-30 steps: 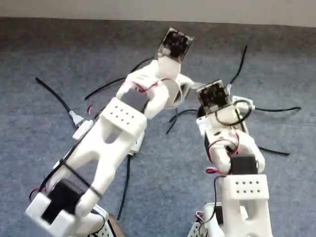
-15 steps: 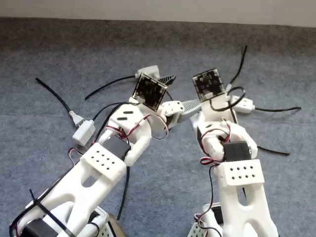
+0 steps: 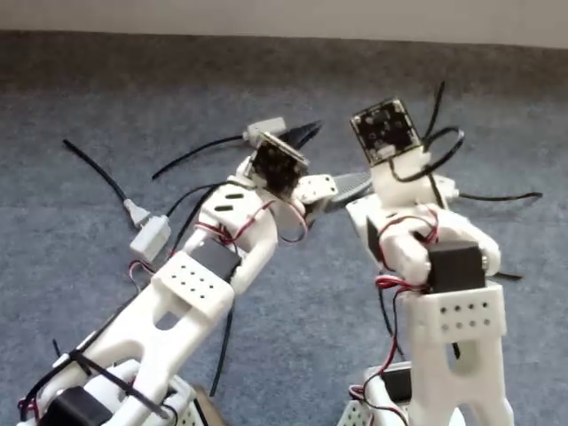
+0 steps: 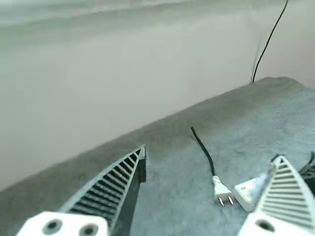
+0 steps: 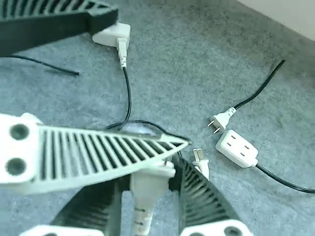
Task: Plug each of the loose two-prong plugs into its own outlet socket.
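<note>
Where half a second ago the right arm [image 3: 444, 293] sat lower, its wrist board now rides higher in the high view and its elbow block has swung outward. The left arm [image 3: 191, 284] has turned its wrist a little and edged nearer its neighbour.

The left claw [image 4: 210, 153] is spread wide and grips nothing. Beyond its fingers a two-prong plug [image 4: 221, 189] lies flat just beside a white socket [image 4: 250, 192], prongs bare, the two not joined. The right claw [image 5: 149, 173] is pinched on a white plug body [image 5: 145, 194], its strain relief toward the camera, and one white finger of the left claw crosses over its far end.

In the high view a loose plug [image 3: 135, 211] and an outlet socket [image 3: 151, 238] lie right beside each other off the left arm's outer side.

The bench [image 3: 89, 89] wears a grey-blue, carpet-like cover strewn with black cords [image 3: 191, 155]. A pale wall [image 3: 284, 13] runs along its far edge.
</note>
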Robot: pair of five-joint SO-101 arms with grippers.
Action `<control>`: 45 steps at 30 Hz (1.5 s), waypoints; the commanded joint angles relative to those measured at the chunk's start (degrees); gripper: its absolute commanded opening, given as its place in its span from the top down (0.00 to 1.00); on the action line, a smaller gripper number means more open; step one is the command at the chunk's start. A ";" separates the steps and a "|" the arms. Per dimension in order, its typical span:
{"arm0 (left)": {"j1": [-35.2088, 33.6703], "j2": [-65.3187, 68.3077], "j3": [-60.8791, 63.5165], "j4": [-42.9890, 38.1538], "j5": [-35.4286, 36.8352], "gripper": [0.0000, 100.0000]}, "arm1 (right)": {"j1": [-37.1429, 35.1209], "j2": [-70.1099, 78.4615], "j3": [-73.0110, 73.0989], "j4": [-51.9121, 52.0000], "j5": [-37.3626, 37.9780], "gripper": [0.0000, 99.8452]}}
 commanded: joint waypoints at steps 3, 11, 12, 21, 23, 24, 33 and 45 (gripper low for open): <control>1.63 7.16 -0.75 -1.93 -4.75 0.65 | -2.68 -1.10 -18.77 11.65 1.85 0.99; 1.54 7.34 -0.75 -2.02 -4.92 0.65 | -1.63 -0.92 -24.84 17.89 4.04 0.99; 1.54 7.25 -0.75 -2.02 -4.92 0.65 | -0.48 -0.57 -24.84 17.80 4.04 0.99; -4.88 7.08 -5.05 -2.11 -0.18 0.73 | 6.29 -1.10 -14.73 16.04 7.74 0.99; -6.11 6.29 -6.29 -1.85 3.96 0.75 | 7.25 -1.10 -10.86 13.93 7.74 0.99; -6.37 5.32 -6.46 -1.85 5.36 0.76 | 7.52 -1.19 -9.27 12.79 7.74 0.99; -6.46 -6.46 1.10 -2.11 6.95 0.76 | 2.15 -4.62 -13.32 9.80 2.64 0.99; -7.43 -3.21 1.36 -6.15 6.86 0.76 | -28.62 -16.57 -26.68 23.52 1.49 0.99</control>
